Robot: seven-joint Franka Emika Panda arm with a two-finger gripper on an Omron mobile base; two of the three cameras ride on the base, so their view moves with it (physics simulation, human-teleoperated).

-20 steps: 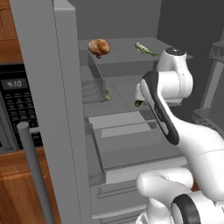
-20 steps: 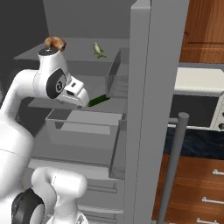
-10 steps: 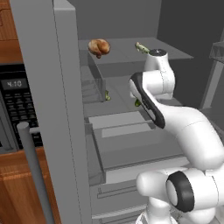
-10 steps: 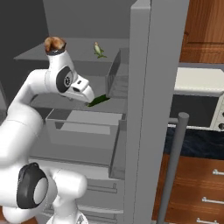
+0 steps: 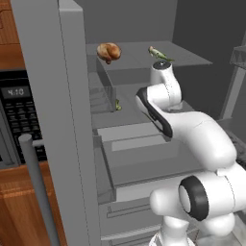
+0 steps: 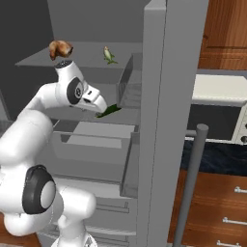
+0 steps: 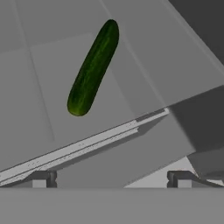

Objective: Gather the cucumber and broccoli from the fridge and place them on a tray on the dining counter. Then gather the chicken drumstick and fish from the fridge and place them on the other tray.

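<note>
Hand view: cucumber alone on grey fridge shelf, pincer tips wide apart, nothing between. Base views add chicken drumstick and fish on top shelf, broccoli on shelf below. Versus earlier: arm swung further into fridge, elbow higher, food unmoved.

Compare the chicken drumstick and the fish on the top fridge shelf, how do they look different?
Colour: the orange-brown chicken drumstick is warm brown, while the slender yellowish-olive fish is greenish with a pale belly. Shape: the drumstick is a rounded, chunky lump; the fish is thin and pointed at both ends. Place: in the left base view the drumstick lies toward the left of the shelf, the fish toward the right. Both rest apart on the same top shelf of the open grey fridge, untouched.
</note>
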